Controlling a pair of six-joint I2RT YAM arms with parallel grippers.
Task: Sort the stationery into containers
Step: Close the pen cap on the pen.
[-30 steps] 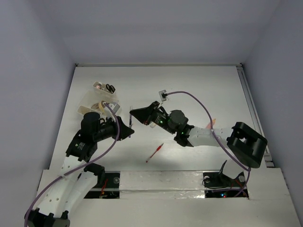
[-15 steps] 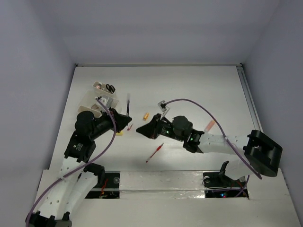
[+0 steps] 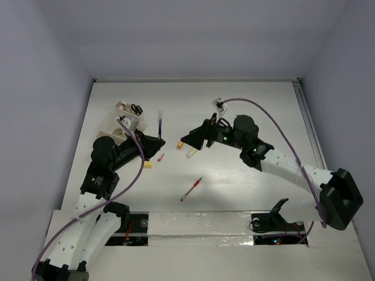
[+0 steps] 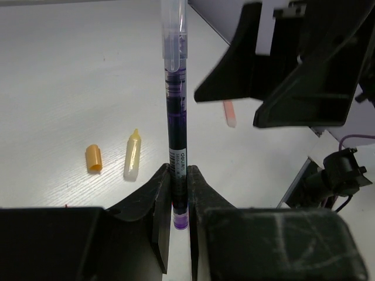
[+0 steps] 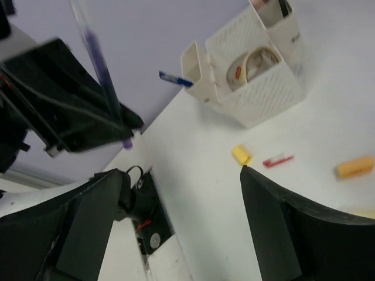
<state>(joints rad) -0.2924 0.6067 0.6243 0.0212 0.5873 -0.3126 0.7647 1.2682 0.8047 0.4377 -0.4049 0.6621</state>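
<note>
Nearest the arm bases, a red pen (image 3: 191, 188) lies alone on the white table (image 3: 246, 105), well to the near-right of the container (image 3: 125, 120), with bare surface on every side of it. Farther in, a yellow bit (image 3: 148, 165) and a small red bit (image 3: 161, 157) lie just off the container's near-right corner. An orange bit (image 3: 180, 143) and a pale capsule-shaped piece (image 3: 191, 154) lie somewhat farther to its right, each apart from the others. The left gripper (image 3: 157, 147) hangs above the yellow and red bits, right of the container. Its jaws are pinched tight on the lower end of a purple-inked pen (image 3: 160, 125), which stands upright out of the grip. The right gripper (image 3: 188, 140) faces it from farther right of the container, over the orange bit, fingers spread wide with nothing between them. The two tools are near one another but apart, leaving only a narrow gap. The container itself, a white perforated box in compartments, sits at an angle close to the table's left edge. It holds a tape roll (image 5: 253, 63) in one compartment, black-handled scissors (image 3: 136, 109) in the farthest, and a blue pen (image 5: 174, 78) poking from a side slot. Right of the container and beyond it, the table runs broad and bare to its far edge, but a pink piece lies toward the right-hand rail.
</note>
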